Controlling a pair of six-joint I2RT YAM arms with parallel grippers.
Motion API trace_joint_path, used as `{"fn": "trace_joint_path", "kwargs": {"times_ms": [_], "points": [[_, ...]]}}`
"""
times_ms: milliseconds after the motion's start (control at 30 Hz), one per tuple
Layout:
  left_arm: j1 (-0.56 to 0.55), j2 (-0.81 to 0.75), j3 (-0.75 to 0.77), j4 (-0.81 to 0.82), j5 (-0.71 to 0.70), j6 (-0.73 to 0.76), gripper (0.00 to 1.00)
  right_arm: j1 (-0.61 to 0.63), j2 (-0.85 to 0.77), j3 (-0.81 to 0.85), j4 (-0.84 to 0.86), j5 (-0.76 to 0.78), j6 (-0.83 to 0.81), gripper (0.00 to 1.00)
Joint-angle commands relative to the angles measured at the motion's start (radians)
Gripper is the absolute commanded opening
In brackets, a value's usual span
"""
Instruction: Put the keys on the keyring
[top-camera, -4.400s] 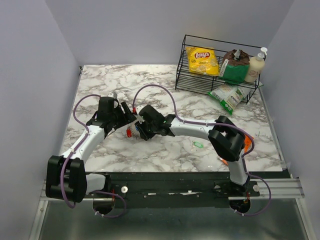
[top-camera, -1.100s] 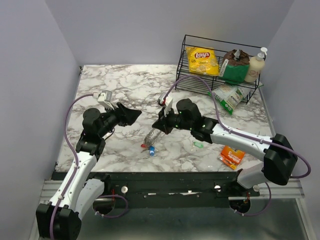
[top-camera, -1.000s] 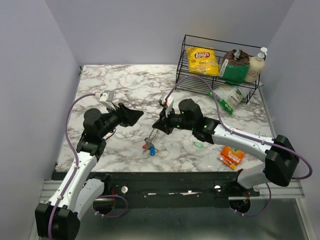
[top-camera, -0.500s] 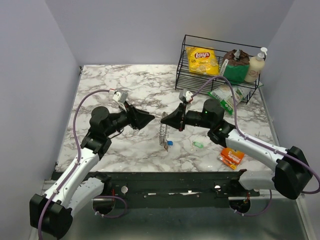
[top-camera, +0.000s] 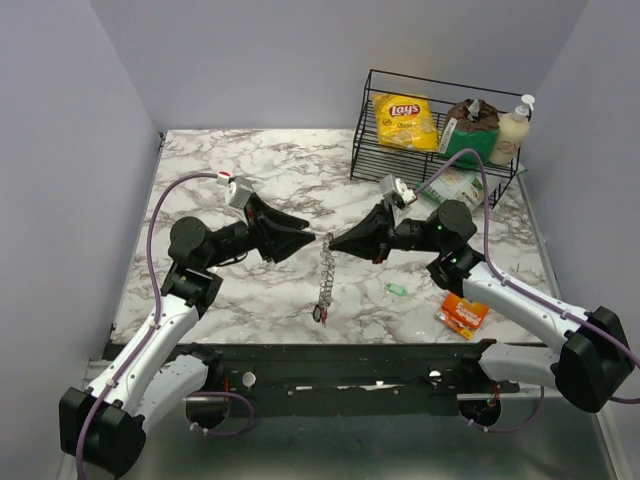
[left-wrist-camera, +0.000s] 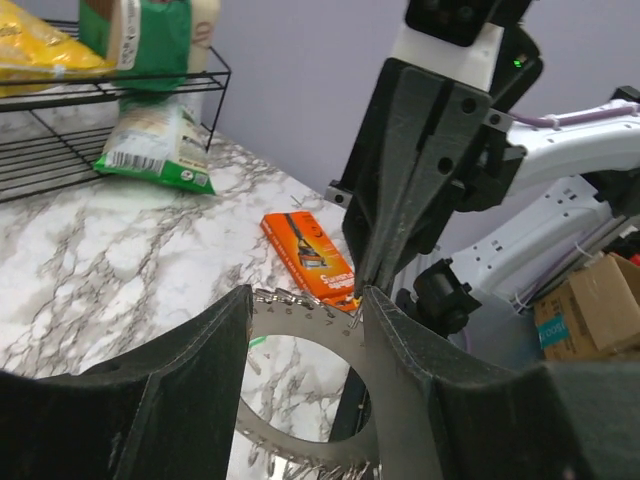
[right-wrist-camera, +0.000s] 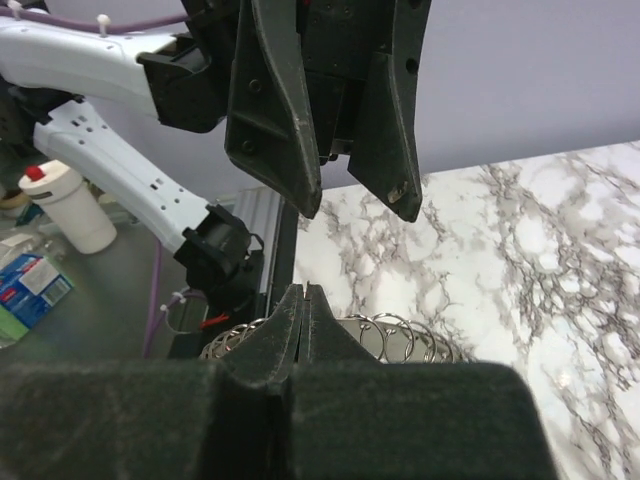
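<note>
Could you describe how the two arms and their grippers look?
The left arm and right arm have white links and black joints. The left gripper and right gripper are black, with wedge-shaped tapered fingers. A purple cable loops along each arm.

Marble table (top-camera: 250, 170), wire rack (top-camera: 395, 160), orange packet (top-camera: 465, 314), green key (top-camera: 396, 290)

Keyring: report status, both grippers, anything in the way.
Right gripper shut on keyring, held up between the arms. Left gripper open, jaws short of its rim. Pale green key loose on table. Nothing blocking.
</note>
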Motion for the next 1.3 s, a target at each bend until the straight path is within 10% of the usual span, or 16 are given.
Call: {"fn": "trace_joint_path", "kwargs": {"times_ms": [0, 400, 1267], "points": [[-0.002, -0.017, 0.011, 0.155, 0.11, -0.071, 0.58, -0.022, -0.023, -0.013, 0.129, -0.076, 0.07, 0.01], [-0.03, 0.054, 0.024, 0.274, 0.188, -0.136, 0.56, -0.039, -0.011, -0.017, 0.277, -0.114, 0.185, 0.01], [-0.174, 0.091, 0.113, -0.061, 0.087, 0.117, 0.35, -0.039, -0.034, -0.025, 0.284, -0.104, 0.191, 0.01]]}}
